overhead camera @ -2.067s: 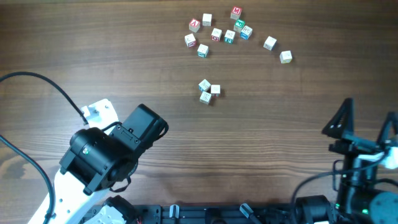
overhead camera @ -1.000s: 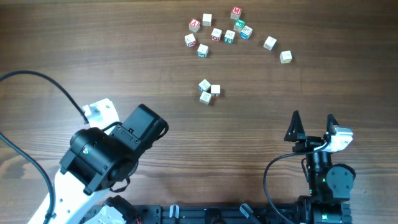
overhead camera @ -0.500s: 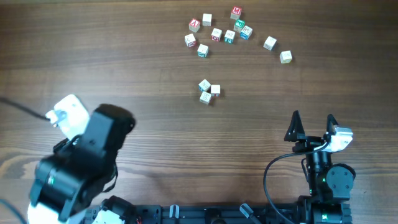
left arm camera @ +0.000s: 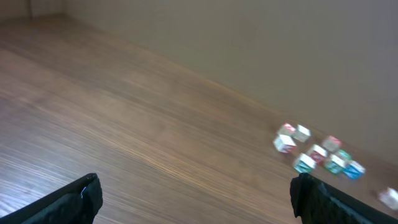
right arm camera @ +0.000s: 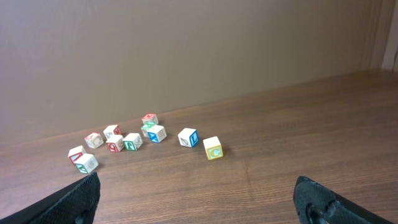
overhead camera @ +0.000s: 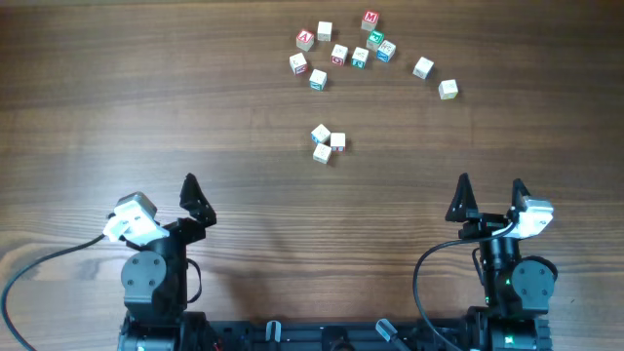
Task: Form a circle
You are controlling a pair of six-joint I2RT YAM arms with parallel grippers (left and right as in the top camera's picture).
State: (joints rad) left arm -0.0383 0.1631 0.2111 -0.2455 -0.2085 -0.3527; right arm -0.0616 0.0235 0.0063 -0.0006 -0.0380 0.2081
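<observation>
No circle of cubes shows on the table. A tight group of three pale alphabet cubes (overhead camera: 327, 142) lies at the centre. Several more letter cubes (overhead camera: 341, 49) are scattered at the far side, with two loose cubes (overhead camera: 435, 78) trailing to the right. My left gripper (overhead camera: 166, 193) stands open at the front left, far from every cube. My right gripper (overhead camera: 489, 185) stands open at the front right. In the left wrist view the gripper (left arm camera: 196, 199) frames bare wood, with blurred cubes (left arm camera: 314, 152) far ahead. The right wrist view shows the open gripper (right arm camera: 199, 202) and the scattered cubes (right arm camera: 124, 140) beyond.
A blue-faced cube (right arm camera: 188, 137) and a yellow C cube (right arm camera: 212, 148) are the nearest to my right gripper. Brown wooden tabletop (overhead camera: 146, 97) spreads between the grippers and the cubes. A plain wall (right arm camera: 199, 50) rises behind the table.
My left arm has swung back from over the table's left side and down to the front edge, its jaws still open. The right arm has come down too, and the cubes have not moved.
</observation>
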